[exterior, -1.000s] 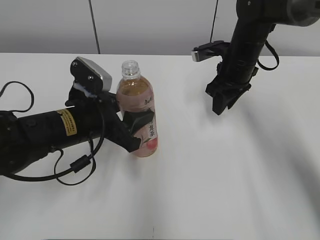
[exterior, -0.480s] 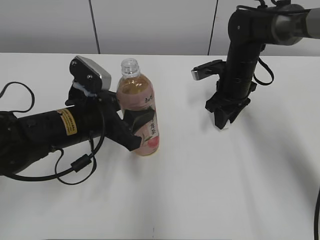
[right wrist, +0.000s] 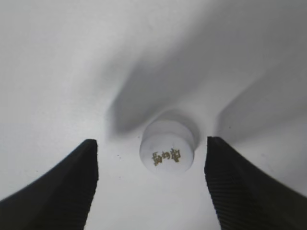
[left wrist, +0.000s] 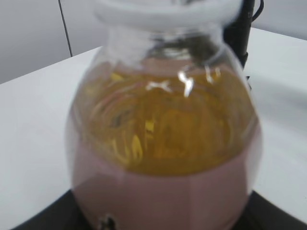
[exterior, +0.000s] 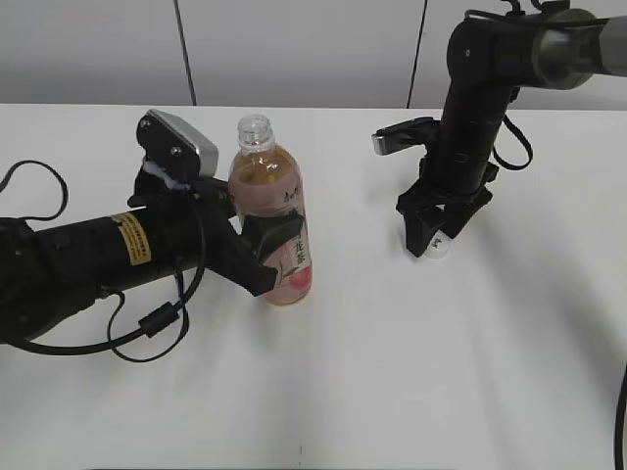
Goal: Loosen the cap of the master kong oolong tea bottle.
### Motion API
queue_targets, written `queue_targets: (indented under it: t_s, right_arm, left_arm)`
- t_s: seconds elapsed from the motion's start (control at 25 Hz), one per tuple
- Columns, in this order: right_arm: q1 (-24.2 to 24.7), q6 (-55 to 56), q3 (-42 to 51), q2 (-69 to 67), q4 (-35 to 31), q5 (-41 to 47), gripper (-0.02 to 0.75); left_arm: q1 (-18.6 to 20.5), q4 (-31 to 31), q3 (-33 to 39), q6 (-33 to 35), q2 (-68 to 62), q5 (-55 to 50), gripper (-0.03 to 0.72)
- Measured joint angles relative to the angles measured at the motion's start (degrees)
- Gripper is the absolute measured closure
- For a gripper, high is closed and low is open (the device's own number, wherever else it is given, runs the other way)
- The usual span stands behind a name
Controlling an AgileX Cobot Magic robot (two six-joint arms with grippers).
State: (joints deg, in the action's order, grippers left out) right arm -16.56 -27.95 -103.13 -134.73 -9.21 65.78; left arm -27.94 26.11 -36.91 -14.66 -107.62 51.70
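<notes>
My left gripper [exterior: 263,247] clamps the master kong oolong tea bottle [exterior: 271,220] around its pink label, long axis upright, open neck pointing up. My right gripper [exterior: 435,243] hangs spread over the white cap [right wrist: 167,154], which lies flat on the table [exterior: 392,372], printed top upward, touching neither finger.

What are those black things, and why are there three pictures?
They are two robot arms with pincers. One picture looks at the white table from in front; the other two come from small cameras on each arm's wrist. The left pincer is closed around a tea bottle, which fills its close-up. The bottle's top is open. Its little white cap sits on the table, and the right pincer hangs over it with its jaws open, not touching it.
</notes>
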Motion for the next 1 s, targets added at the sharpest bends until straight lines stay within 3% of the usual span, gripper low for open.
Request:
queue_targets:
  t_s: [0.52,1.0]
  right_arm:
    - [0.0,0.34,0.0,0.0,-0.36,1.18,0.213]
    - [0.0,0.5,0.0,0.0,-1.29,1.35,0.213]
  left_arm:
    - [0.0,1.84,0.0,-0.06,0.0,-1.76,0.311]
    - [0.0,2.38,0.0,-0.12,0.0,-1.0,0.241]
